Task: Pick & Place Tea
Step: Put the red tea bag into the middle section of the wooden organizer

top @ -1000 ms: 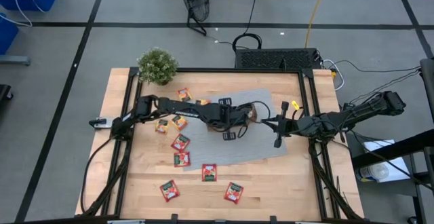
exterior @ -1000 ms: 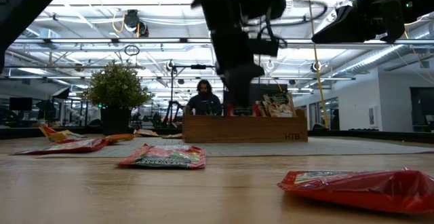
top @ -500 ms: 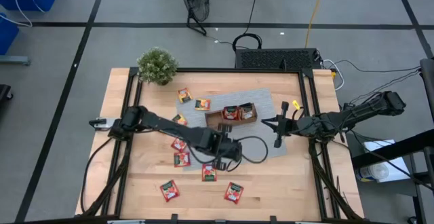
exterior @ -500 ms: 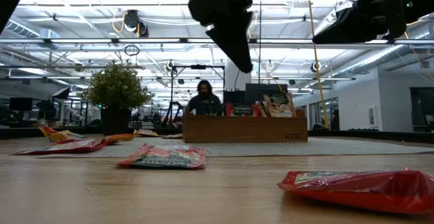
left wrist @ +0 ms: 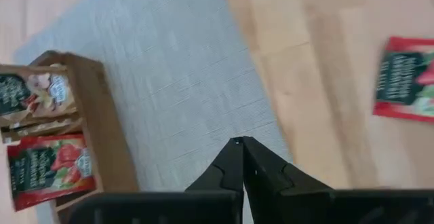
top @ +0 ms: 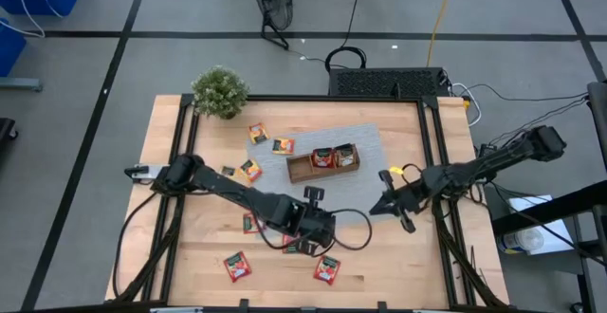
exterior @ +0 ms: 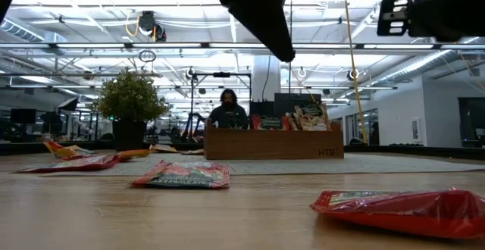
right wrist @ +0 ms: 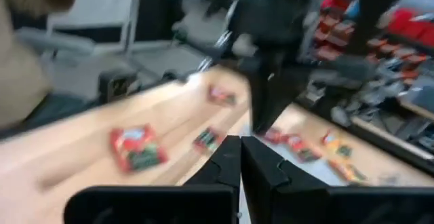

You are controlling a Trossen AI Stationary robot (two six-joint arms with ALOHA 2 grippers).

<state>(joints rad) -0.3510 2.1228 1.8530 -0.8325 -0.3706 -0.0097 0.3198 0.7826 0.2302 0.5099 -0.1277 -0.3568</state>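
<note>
Two grippers are hanging empty above the counter [top: 417,256], jaws pressed together.
Left gripper [top: 316,247] is hovering over the front sachets, covering part of one red sachet [top: 290,244]; right gripper [top: 377,208] is sitting past the grey mat's [top: 365,138] corner. Loose tea sachets [top: 237,266] are lying scattered across the bare wood and mat, and more are standing in the wooden tray [top: 302,171], where their count is hard to make out. Right wrist view is showing blurred sachets [right wrist: 137,146].

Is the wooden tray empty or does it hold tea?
Not empty: the wooden tray holds sachets in two compartments; the third looks empty.
</note>
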